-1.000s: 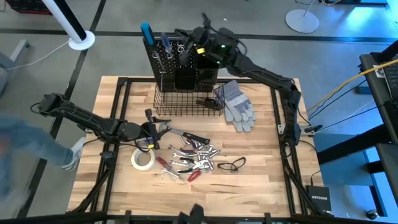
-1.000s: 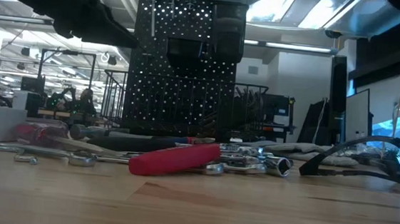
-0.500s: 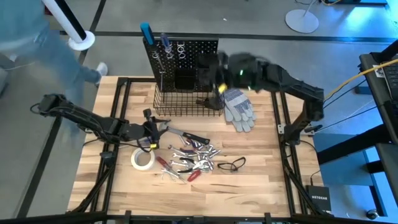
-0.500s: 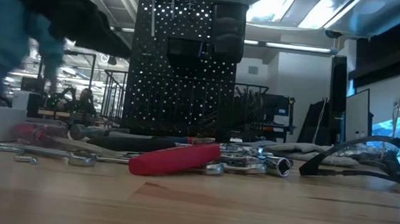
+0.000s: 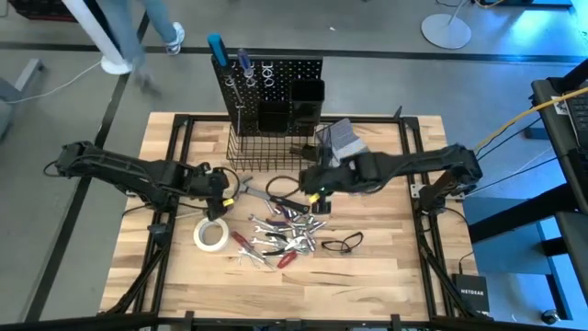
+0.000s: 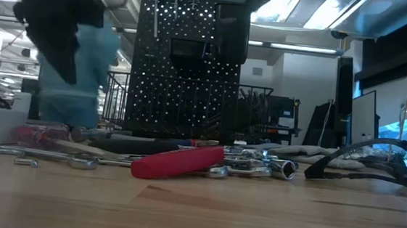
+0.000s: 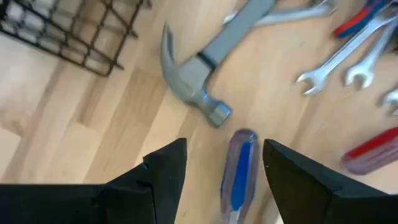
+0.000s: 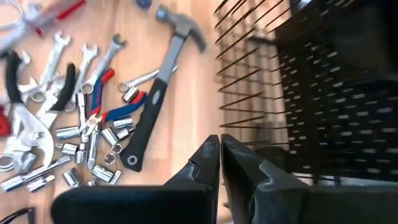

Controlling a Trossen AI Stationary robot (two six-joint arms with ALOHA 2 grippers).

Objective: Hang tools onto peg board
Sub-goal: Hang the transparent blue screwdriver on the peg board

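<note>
The black peg board (image 5: 276, 78) stands upright at the far edge with a wire basket (image 5: 276, 154) at its base, and a few tools hang on it. Wrenches, pliers and red screwdrivers lie piled (image 5: 285, 234) mid-table, beside a white tape roll (image 5: 210, 235). A hammer (image 7: 189, 84) lies flat near the basket. My left gripper (image 7: 224, 168) is open and low, its fingers some way above a blue-handled screwdriver (image 7: 239, 168) on the table without touching it. My right gripper (image 8: 221, 155) is shut and empty, above the table between the basket and the pile.
Grey work gloves (image 5: 342, 138) lie right of the basket, partly under my right arm. Black safety glasses (image 5: 342, 244) sit near the pile. A person's legs (image 6: 77, 60) pass behind the table. Bare wood lies along the near edge and right side.
My right gripper has swung from the top of the peg board down and toward the near edge, ending well above the table by the hammer's handle. My left gripper has shifted slightly to the left and down. A person has walked past behind the table.
</note>
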